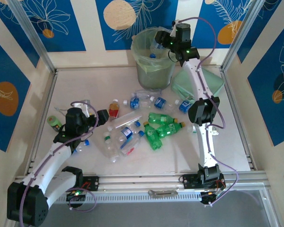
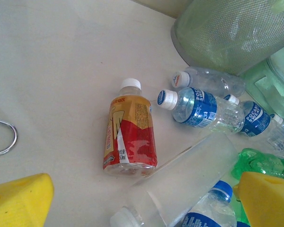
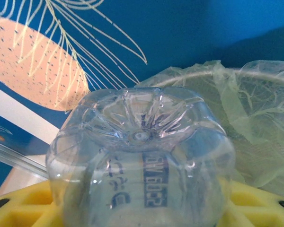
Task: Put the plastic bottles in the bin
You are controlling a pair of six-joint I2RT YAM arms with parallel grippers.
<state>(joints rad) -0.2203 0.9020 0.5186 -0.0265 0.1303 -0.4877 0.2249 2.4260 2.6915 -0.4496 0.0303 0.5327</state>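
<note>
the right end effector (image 1: 162, 39) is opening around a clear bottle (image 3: 139, 161), fingers low on the body so its ribbed base faces the wrist camera. it hangs at the right side of the bin's (image 1: 154, 71) mouth, and the bin stands at the middle of the bench's far edge. from the top view the bottle looks to be over the opening, but close to the rim. the loose bag (image 3: 255, 109) billows up just behind it.

the main risk, as i judge it, is letting go too near the rim. the bottle could strike the edge, tip outward and land on the lid (image 1: 203, 80) or behind the bin. the slack bag is a second hazard: a finger pulling back could snag it and drag the liner or rock the bin.

the left end effector (image 2: 144, 185) hovers with fingers spread wide over the left half of the bench, holding nothing. a red-labelled bottle (image 2: 130, 135) lies below and between them, cap toward the far edge. a big clear bottle (image 2: 189, 175) lies just beside its base, possibly touching. if the fingers come down here, 1 could land on that neighbour and pinch both, or send the round red one rolling away.

the other bottles, blue-labelled (image 2: 203, 109) and green (image 1: 161, 125), lie crowded at mid-bench, so any nudge could scatter them toward the edges.
</note>
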